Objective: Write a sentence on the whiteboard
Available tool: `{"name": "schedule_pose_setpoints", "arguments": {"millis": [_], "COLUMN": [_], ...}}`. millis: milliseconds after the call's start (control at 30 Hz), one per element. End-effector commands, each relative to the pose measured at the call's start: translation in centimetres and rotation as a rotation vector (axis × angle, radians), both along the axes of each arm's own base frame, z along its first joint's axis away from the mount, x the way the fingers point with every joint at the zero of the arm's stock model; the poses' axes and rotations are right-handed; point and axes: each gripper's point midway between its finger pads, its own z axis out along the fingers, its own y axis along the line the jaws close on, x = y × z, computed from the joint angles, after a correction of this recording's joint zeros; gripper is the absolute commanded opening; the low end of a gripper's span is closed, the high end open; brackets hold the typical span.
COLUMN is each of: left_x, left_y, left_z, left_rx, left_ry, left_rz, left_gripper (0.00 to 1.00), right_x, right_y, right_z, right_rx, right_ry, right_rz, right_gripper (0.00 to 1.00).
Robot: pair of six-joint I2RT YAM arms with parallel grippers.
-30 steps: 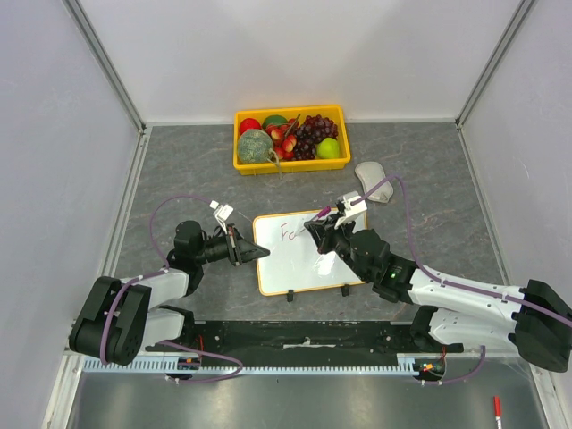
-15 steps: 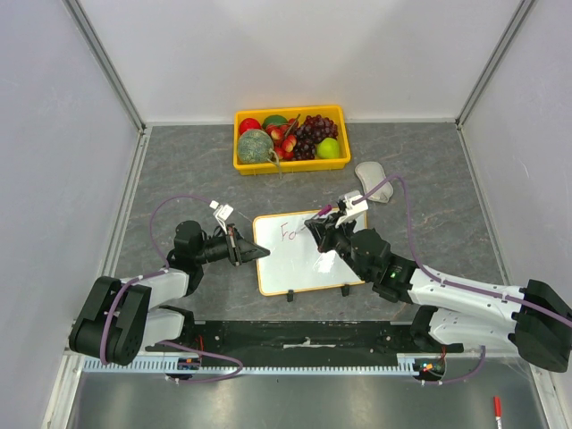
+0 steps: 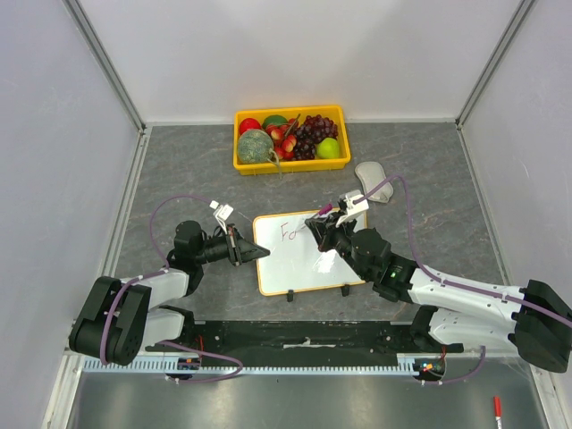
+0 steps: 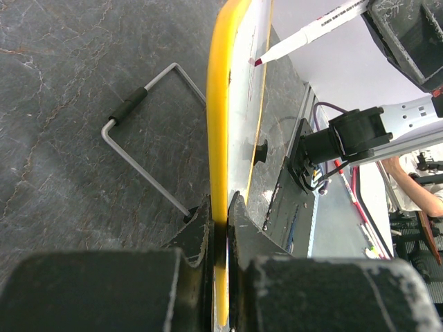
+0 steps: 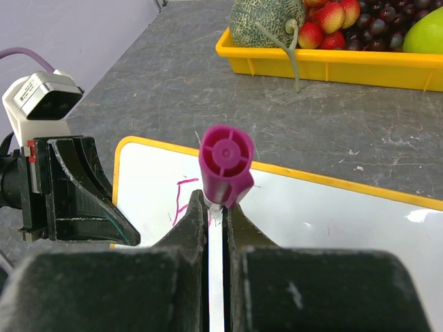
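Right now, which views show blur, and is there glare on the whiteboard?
Right wrist view: the right pincer is near and blurred, the marker sharp, with a small glare patch on the whiteboard at far right. Left wrist view: the left pincer is blurred too, the upper right washed out. Top view: sharp, with a glare patch on the whiteboard.

Top view: we look steeply down from above the near edge. Left wrist: close, edge-on along the whiteboard (image 4: 220, 104) rim. Right wrist: close, facing the far edge. All three share the whiteboard.
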Motion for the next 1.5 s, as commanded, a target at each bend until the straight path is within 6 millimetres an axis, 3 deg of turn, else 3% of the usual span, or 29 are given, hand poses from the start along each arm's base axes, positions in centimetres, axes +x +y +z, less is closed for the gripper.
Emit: {"name": "schedule_pose_setpoints", "arguments": {"millis": [0,633,833,1200,1467], "left_x": [1.6,1.6,1.6,1.6,1.6], "left_y": [0.5,0.5,0.5,0.5,0.5], "left_z": [-0.7,-0.7,-0.7,-0.7,-0.7], "left_rx": [0.054,0.054,0.053,0.054,0.053], "left_ry": [-0.061,-0.061,-0.062,-0.061,-0.062], "left_rz": [0.063,0.064,0.063,0.063,0.06], "left_gripper": [0.02,0.02,0.02,0.02,0.02], "right_x": [-0.1,-0.8,-0.6,0.0,0.5], "right_y": [-0.1,-1.0,-1.0,0.0,-0.6], "right_z": [-1.1,-2.1,-0.7,3.5,3.3], "right_rx": [-0.028,-0.045,-0.023,0.037,0.004], "right_ry": [0.018,0.034,0.013,-0.046,-0.043], "right_rz": [0.011,0.018,0.005,0.014,-0.023], "right_gripper": [0.0,0.0,0.0,0.0,0.0]}}
